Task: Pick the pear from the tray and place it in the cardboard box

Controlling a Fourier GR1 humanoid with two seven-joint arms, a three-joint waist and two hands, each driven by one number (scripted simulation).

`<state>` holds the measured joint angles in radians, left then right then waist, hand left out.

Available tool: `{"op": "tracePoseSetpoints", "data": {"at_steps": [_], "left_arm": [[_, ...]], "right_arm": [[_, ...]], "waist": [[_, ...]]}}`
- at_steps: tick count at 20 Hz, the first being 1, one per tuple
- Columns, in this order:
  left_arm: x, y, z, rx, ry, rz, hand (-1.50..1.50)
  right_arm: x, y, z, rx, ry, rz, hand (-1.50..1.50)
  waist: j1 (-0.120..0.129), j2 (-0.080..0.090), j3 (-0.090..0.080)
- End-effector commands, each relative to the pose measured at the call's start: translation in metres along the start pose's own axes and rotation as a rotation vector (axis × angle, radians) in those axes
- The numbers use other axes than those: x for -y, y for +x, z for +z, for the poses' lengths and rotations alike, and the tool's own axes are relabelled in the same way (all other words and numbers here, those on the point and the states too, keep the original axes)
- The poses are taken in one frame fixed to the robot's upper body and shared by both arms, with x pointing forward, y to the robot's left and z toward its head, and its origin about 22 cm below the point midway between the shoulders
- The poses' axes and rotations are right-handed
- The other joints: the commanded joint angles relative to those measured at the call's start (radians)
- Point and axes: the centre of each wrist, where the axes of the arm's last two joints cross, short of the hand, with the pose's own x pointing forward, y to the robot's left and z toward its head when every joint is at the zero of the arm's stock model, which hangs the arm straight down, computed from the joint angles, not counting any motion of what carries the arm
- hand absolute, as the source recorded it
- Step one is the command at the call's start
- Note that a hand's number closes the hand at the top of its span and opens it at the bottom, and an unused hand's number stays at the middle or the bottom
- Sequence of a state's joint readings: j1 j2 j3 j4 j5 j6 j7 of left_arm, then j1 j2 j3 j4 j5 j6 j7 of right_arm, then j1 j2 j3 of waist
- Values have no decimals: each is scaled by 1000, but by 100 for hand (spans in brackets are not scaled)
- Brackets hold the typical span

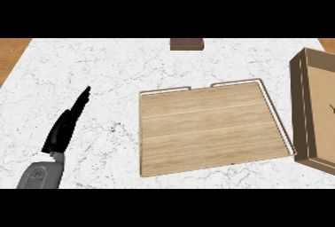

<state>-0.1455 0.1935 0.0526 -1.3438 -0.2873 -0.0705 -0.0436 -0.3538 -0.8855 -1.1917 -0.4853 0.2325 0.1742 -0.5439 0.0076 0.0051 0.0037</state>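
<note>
Oddly, the pear shows nowhere: the left hand (pixel 63 128) rests over the bench (pixel 98 66) at the near left, fingers straight, holding and touching nothing, and the right hand is out of sight. The wooden tray (pixel 209 128) lies bare. The cardboard box (pixel 302 106) sits just right; any blind reach risks knocking its wall.

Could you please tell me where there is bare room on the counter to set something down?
The white marble counter is bare behind the flat wooden tray, and between it and the left hand. It is tightest between the tray and the cardboard box.
</note>
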Motion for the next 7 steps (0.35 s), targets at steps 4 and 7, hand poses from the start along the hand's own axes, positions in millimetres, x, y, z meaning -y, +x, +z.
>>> {"op": "tracePoseSetpoints", "data": {"at_steps": [4, 7], "left_arm": [[7, 10, 5, 0, -2, 9, 0], [-2, -1, 8, 4, -7, 17, 0]], "right_arm": [[45, -7, 12, 16, -12, 42, -150], [43, -19, 22, 2, 40, 53, -150]], "waist": [[7, 0, 2], [7, 0, 2]]}}
